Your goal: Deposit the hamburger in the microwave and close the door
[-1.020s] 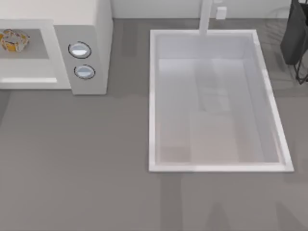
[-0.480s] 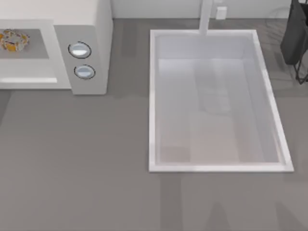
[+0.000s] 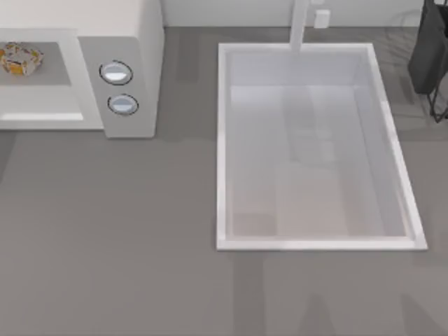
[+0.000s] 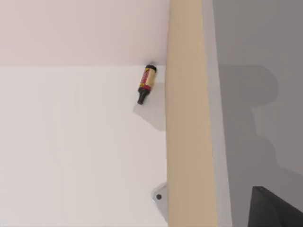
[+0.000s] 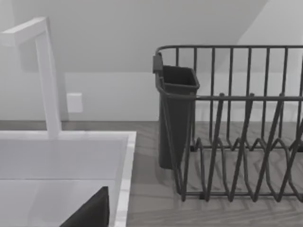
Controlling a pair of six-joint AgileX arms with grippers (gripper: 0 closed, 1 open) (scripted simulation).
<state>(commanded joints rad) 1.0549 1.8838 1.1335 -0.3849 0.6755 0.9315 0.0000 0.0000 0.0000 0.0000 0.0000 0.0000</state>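
Top view: hamburger (image 3: 19,58) sits on grey floor inside microwave (image 3: 133,42), far left of table; two knobs (image 3: 117,73) on its front panel. Sink (image 3: 224,147) at centre-right, faucet (image 3: 300,24) behind it.

Left wrist view: small bottle (image 4: 147,83) lying on white surface beside tan post (image 4: 189,118).

Right wrist view: sink (image 5: 124,161), faucet (image 5: 47,75), dark dish rack (image 5: 227,127) just beside the sink.

Jaw state of both grippers: cannot tell.

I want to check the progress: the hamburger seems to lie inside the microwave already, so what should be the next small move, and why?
Probably bring the left arm toward the door and begin to swing it shut. In the top view the hamburger already rests on the grey floor inside the microwave, whose cavity is open to the camera, so closing is what remains. The door itself cannot be made out here.
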